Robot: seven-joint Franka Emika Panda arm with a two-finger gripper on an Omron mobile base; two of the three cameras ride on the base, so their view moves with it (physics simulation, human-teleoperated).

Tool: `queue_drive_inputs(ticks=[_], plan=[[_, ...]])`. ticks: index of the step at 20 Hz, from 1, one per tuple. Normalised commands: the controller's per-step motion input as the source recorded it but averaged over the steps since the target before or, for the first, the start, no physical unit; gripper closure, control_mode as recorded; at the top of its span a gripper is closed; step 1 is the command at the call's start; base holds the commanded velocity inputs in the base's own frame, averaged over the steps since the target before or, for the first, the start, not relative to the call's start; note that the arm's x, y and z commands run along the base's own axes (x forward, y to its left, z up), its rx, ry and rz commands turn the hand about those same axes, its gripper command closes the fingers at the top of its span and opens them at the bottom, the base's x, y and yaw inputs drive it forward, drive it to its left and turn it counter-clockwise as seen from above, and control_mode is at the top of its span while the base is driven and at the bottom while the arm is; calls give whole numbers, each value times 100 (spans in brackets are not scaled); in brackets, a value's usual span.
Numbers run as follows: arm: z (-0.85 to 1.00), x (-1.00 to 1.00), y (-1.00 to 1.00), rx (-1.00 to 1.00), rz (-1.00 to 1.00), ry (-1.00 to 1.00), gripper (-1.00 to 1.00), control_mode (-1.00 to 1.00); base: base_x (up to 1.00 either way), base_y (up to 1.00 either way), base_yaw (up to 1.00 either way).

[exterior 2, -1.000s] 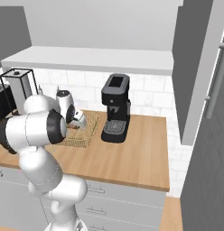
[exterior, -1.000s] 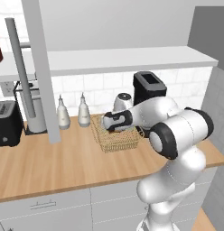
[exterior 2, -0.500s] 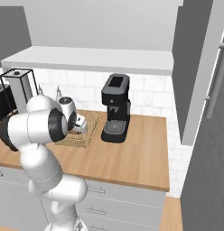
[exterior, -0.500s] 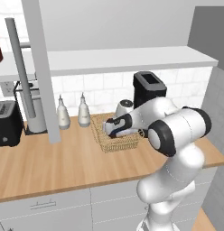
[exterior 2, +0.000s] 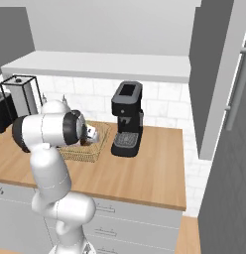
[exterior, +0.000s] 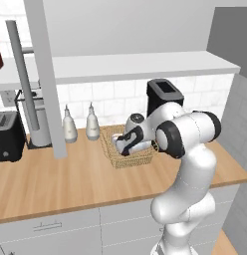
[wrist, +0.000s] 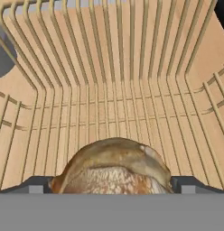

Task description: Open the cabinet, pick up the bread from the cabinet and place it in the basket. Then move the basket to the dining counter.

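Observation:
The bread (wrist: 114,164), a golden-brown bun, lies on the floor of the tan wire basket (wrist: 114,67), between my fingertips (wrist: 38,185). My gripper (wrist: 112,186) is open, with one fingertip on each side of the bun. From the base, the hand (exterior: 126,142) reaches down into the basket (exterior: 126,160) on the wooden worktop, and it hides the bun. From the right side the gripper (exterior 2: 92,135) sits over the basket (exterior 2: 81,154). The cabinet (exterior: 135,64) hangs above, its door (exterior: 46,74) swung open. The dining counter is out of view.
A black coffee machine (exterior: 164,97) (exterior 2: 127,119) stands to the right of the basket. Two pale bottles (exterior: 80,124) stand to its left against the white tiles, a black toaster (exterior: 8,137) farther left. Another open grey door (exterior 2: 216,74) stands at the worktop's right end.
The hand has sunk a little lower into the basket. The jaws have stayed wide and the basket has not moved.

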Motion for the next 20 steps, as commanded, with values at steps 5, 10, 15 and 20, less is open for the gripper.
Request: queue_drive_inputs(ticks=[5,10,15,20], plan=[[2,20,5,0,0,-1,-100,-100,0,0,0],[34,8,11,0,0,-12,-100,-100,0,0,0],[53,-42,0,0,0,-17,-100,-100,0,0,0],[50,-87,-25,3,-5,-6,-100,-100,0,0,0]])
